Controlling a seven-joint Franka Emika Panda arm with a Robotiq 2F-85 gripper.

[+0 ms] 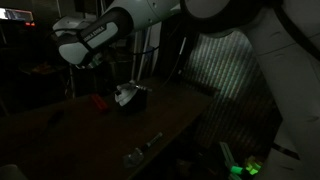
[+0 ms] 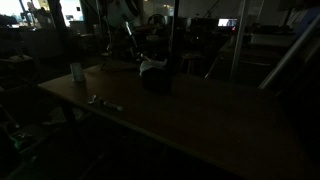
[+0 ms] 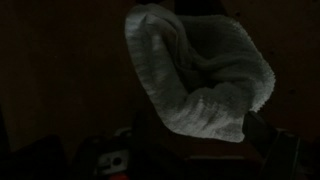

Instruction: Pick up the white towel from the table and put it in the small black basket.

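Note:
The scene is very dark. The white towel (image 1: 124,95) lies bunched in the top of the small black basket (image 1: 136,103) on the dark table, and it shows in both exterior views (image 2: 151,65). My gripper (image 1: 128,82) hangs just above the basket (image 2: 156,80). In the wrist view the towel (image 3: 195,75) fills the middle. The gripper (image 3: 200,128) has its fingers spread apart at the towel's lower edge, with one dark finger clear at the right. It looks open and not clamped on the cloth.
A red object (image 1: 99,100) lies on the table beside the basket. Small metal pieces (image 1: 138,150) lie near the table's edge (image 2: 102,101). A pale cup (image 2: 77,72) stands near a corner. A green light (image 1: 250,166) glows below the table.

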